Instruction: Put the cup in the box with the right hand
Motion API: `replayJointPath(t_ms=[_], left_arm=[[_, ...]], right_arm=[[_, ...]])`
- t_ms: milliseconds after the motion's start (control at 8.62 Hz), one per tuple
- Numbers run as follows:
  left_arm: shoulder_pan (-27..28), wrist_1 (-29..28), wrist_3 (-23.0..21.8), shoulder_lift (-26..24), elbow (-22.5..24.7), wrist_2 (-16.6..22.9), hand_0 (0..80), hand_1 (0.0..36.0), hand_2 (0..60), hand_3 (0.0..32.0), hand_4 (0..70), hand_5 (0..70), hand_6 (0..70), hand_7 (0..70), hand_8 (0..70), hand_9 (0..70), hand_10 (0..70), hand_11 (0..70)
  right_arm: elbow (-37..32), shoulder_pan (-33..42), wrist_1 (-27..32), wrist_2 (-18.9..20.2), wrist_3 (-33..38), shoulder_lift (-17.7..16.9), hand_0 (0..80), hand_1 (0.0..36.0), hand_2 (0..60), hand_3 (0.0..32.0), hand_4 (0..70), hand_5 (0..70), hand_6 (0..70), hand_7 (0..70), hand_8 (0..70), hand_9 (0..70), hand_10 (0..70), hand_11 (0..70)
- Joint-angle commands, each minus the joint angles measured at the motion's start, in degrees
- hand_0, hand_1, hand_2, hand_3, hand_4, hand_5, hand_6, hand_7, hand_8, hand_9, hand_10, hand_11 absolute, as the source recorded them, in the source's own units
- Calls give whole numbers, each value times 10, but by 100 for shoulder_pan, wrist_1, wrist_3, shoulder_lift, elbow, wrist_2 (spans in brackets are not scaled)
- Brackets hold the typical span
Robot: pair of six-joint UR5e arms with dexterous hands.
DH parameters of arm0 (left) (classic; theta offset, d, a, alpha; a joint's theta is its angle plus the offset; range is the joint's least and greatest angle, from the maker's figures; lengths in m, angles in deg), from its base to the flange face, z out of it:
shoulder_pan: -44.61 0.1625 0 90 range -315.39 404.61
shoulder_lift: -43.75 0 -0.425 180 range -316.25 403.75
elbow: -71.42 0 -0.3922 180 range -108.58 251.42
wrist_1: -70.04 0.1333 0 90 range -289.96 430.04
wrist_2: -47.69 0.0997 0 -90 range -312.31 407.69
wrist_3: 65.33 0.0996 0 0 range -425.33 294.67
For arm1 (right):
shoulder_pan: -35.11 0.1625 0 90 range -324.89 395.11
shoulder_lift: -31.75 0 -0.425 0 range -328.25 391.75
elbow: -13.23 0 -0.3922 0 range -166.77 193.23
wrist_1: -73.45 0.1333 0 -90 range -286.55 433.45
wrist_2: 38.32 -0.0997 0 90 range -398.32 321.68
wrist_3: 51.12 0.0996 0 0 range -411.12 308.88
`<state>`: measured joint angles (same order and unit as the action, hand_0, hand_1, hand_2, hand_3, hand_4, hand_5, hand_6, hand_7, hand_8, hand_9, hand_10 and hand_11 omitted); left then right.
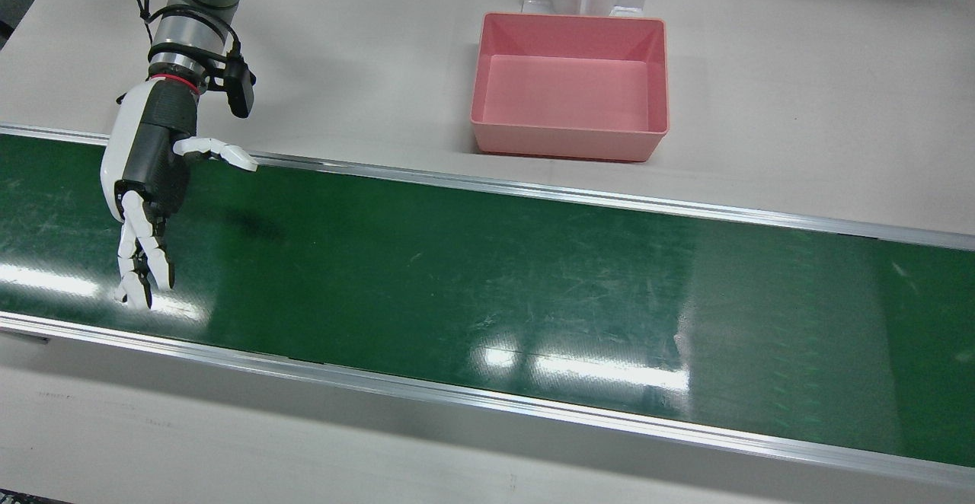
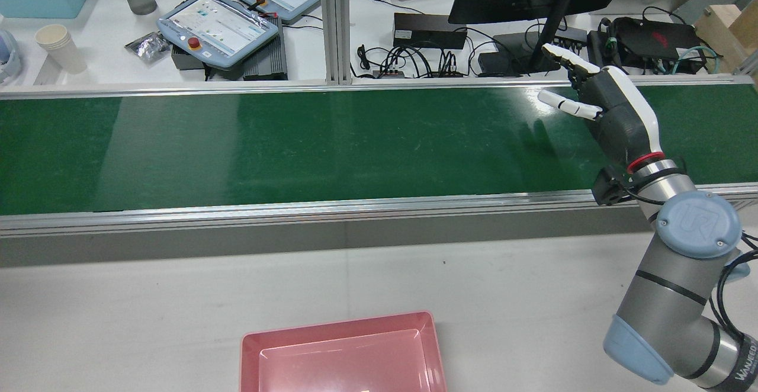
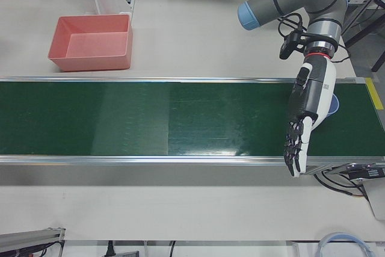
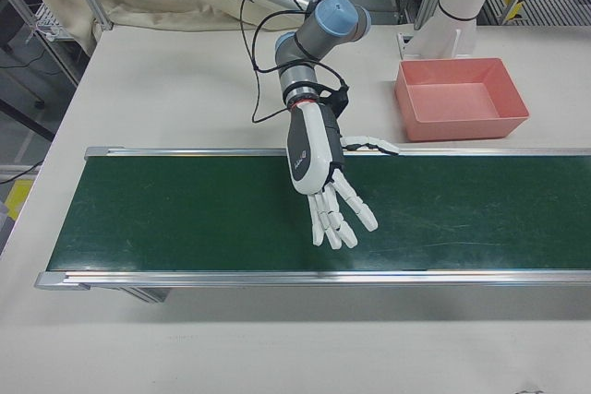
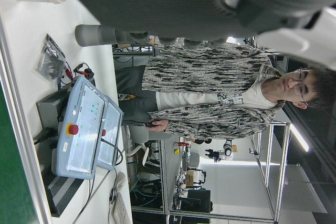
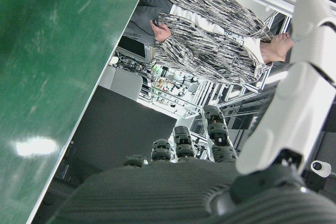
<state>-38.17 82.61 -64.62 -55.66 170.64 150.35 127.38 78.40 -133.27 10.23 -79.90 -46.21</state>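
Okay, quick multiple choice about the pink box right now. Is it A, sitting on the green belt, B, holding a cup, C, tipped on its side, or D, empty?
D. The pink box stands upright on the white table beside the green belt, and its bare floor shows nothing inside; the right robot hand hangs open over the belt, holding nothing.

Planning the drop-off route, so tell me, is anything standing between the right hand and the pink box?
Nothing visible does. The right hand hangs open over the green belt; only bare belt, its metal rail and bare table separate it from the empty pink box. A blue cup partly shows behind the left hand.
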Motion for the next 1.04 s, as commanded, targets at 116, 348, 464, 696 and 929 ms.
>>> replayJointPath(t_ms=[116,348,464,696,929], left_arm=[[-1,0,0,0,1,0,0,0,0,0,0,0,0,0,0,0,0,0],[-1,0,0,0,1,0,0,0,0,0,0,0,0,0,0,0,0,0],[-1,0,0,0,1,0,0,0,0,0,0,0,0,0,0,0,0,0],[8,0,0,0,-8,0,0,0,0,0,0,0,0,0,0,0,0,0],[-1,0,0,0,-8,0,0,0,0,0,0,0,0,0,0,0,0,0]], right_arm=[[-7,-49,0,5,-321,9,459,151,163,0,2,43,51,169,42,83,1,15],[-77,-110,0,-13,-356,9,441,137,157,0,0,39,44,149,41,77,1,14],[-95,-162,17,-65,-330,-9,405,113,148,0,0,34,43,149,42,80,3,15],[-147,-163,261,-101,-251,-52,320,76,104,0,0,26,39,132,35,75,10,24],[-463,-145,929,-109,29,-166,307,82,122,0,0,28,43,147,36,79,9,23]])
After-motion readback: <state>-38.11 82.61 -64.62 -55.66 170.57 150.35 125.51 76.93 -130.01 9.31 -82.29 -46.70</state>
